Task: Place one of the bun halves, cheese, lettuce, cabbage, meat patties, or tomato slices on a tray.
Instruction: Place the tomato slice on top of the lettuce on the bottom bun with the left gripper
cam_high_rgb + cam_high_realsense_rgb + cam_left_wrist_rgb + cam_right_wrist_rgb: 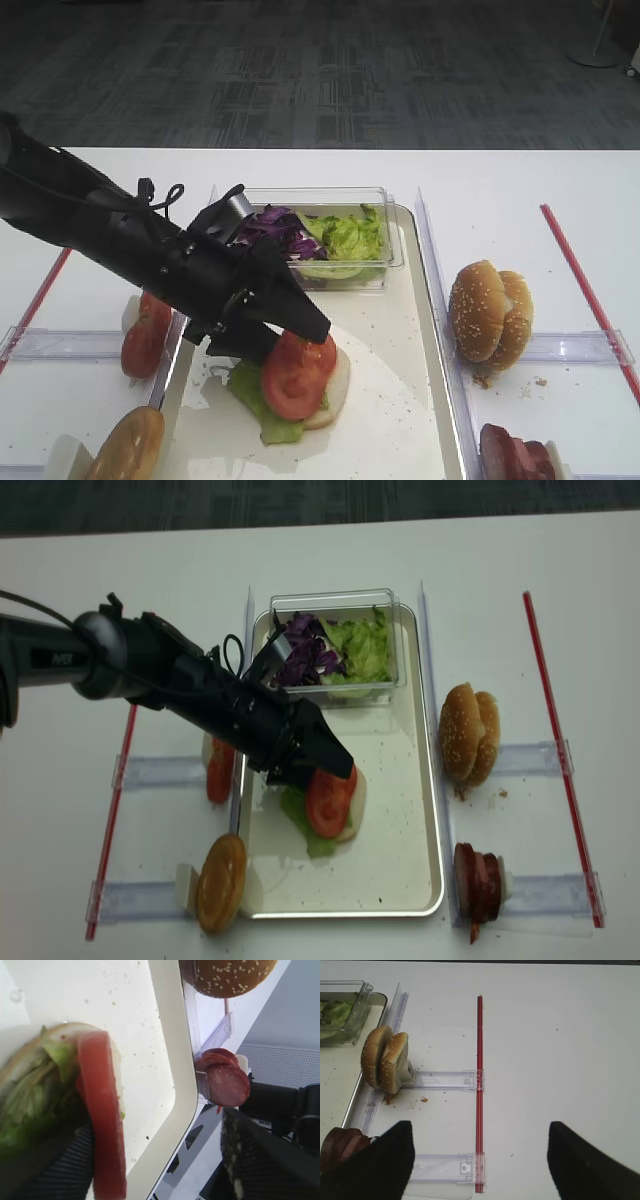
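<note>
Left gripper (300,335) fingers spread wide astride a tomato slice (296,374), gripping nothing. The slice leans on lettuce (262,402) and a bun half (333,385) on the tray (400,420). Right gripper (477,1160) fingers wide apart over bare tabletop (560,1060).

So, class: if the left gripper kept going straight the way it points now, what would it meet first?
The left gripper, jaws open, points down and rightward at the tomato slice lying on the lettuce and bun half on the tray. It would probably meet that slice first; one finger already looks beside it, though depth is unclear.
</note>
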### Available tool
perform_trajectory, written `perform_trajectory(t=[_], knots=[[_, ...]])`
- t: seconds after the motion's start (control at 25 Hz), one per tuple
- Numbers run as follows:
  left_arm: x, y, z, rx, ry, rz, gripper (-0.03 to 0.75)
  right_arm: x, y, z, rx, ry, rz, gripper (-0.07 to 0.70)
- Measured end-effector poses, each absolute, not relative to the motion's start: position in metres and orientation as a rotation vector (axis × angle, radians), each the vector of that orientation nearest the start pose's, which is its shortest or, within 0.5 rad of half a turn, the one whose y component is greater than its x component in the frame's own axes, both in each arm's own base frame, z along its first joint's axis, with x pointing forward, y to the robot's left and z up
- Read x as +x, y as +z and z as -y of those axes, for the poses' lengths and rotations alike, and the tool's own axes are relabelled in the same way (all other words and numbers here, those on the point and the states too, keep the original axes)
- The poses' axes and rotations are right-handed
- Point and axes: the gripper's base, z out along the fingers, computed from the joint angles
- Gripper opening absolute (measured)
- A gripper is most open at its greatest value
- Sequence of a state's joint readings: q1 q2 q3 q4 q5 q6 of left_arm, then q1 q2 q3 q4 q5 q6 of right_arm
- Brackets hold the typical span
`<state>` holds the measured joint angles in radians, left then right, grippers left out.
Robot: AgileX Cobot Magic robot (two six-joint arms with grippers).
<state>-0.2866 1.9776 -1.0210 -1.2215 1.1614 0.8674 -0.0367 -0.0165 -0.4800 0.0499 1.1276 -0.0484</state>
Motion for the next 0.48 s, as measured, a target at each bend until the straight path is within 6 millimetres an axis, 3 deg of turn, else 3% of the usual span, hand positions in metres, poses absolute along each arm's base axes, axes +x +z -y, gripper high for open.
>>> perform_trajectory(t=[0.48], knots=[[0.2909,0.1422,0.167,0.489,-1.589,-2.79,0.508,-0.008,0.2664,-0.0044,-0.017,0.01,-2.114,0.571]])
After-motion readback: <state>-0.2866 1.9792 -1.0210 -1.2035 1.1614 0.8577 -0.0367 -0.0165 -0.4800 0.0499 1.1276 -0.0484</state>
